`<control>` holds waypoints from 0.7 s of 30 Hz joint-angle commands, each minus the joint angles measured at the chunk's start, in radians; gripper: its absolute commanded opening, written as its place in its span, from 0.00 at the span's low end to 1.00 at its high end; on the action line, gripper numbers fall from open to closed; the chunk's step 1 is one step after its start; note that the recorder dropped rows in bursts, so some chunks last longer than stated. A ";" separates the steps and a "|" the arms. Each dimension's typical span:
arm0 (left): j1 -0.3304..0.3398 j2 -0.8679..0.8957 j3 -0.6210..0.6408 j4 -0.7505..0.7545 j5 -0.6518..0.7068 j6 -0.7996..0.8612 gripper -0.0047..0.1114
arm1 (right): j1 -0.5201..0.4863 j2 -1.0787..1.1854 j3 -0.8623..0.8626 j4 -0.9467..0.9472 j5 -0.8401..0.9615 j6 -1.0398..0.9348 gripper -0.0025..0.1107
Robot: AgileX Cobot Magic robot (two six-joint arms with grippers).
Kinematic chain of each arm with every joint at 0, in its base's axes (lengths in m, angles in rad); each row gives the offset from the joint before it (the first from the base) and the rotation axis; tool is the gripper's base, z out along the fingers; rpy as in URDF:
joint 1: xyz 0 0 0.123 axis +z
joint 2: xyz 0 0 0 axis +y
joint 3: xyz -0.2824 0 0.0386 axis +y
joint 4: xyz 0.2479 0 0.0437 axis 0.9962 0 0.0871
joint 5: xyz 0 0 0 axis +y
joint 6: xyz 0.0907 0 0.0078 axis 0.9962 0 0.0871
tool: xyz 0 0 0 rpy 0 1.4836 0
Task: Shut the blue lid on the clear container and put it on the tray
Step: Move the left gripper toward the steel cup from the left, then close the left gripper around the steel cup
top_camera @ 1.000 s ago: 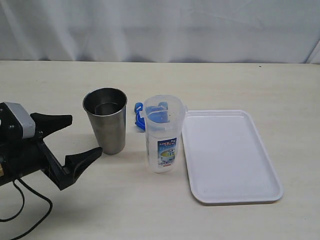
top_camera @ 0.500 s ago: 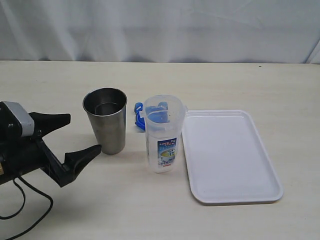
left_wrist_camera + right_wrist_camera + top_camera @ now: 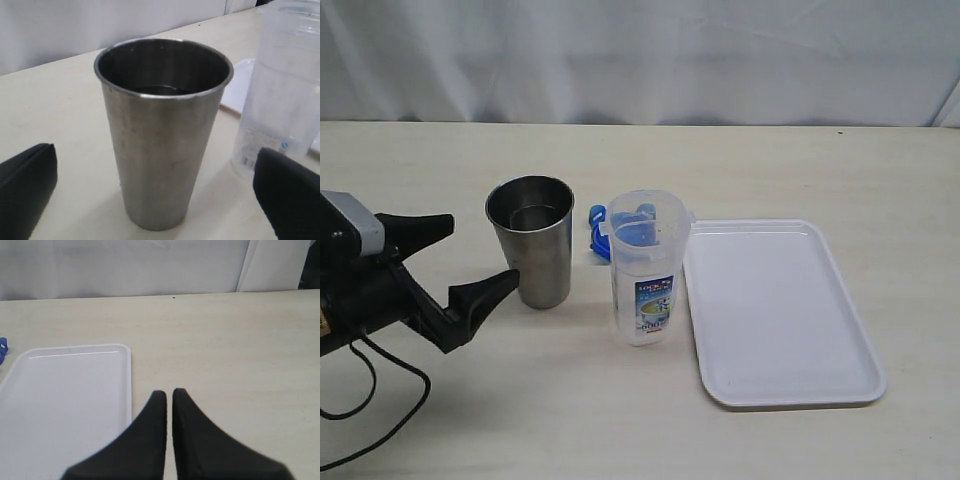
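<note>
your left claw (image 3: 483, 250): released, fingers spread wide, at the left middle of the exterior frame. it grasps nothing.
steel cup (image 3: 533, 250): upright just ahead of that claw's tips. in your left wrist view bare table shows between it and each finger. i cannot tell from the exterior view whether the lower tip touches the cup.
your right claw (image 3: 169, 395): clenched, with only a hairline gap between the two fingers and nothing held between them. it shows in your right wrist view alone, well above the table (image 3: 770, 160) near one edge of the tray.
clear container (image 3: 645, 275): upright at the centre of the exterior frame, mouth uncovered, label facing the camera. it stands on the table between the steel cup and the tray, just beside the tray's left rim.
blue lid (image 3: 600, 240): off the container, lying on the table behind it. part pokes out at the container's upper left and part shows through the clear wall.
tray (image 3: 770, 310): flat at the right of centre, with nothing on it.
</note>
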 commanded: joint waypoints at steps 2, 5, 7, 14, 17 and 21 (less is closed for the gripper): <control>-0.039 0.013 -0.053 -0.049 0.057 -0.037 0.95 | -0.003 -0.005 0.001 -0.001 -0.013 0.000 0.06; -0.077 0.043 -0.087 -0.086 0.104 -0.066 0.95 | -0.003 -0.005 0.001 -0.001 -0.013 0.000 0.06; -0.098 0.071 -0.107 -0.066 0.110 -0.062 0.95 | -0.003 -0.005 0.001 -0.001 -0.013 0.000 0.06; -0.118 0.180 -0.120 -0.096 -0.013 0.007 0.95 | -0.003 -0.005 0.001 -0.001 -0.013 0.000 0.06; -0.118 0.229 -0.133 -0.140 -0.013 0.017 0.95 | -0.003 -0.005 0.001 -0.001 -0.013 0.000 0.06; -0.118 0.295 -0.221 -0.019 -0.013 -0.006 0.95 | -0.003 -0.005 0.001 -0.001 -0.013 0.000 0.06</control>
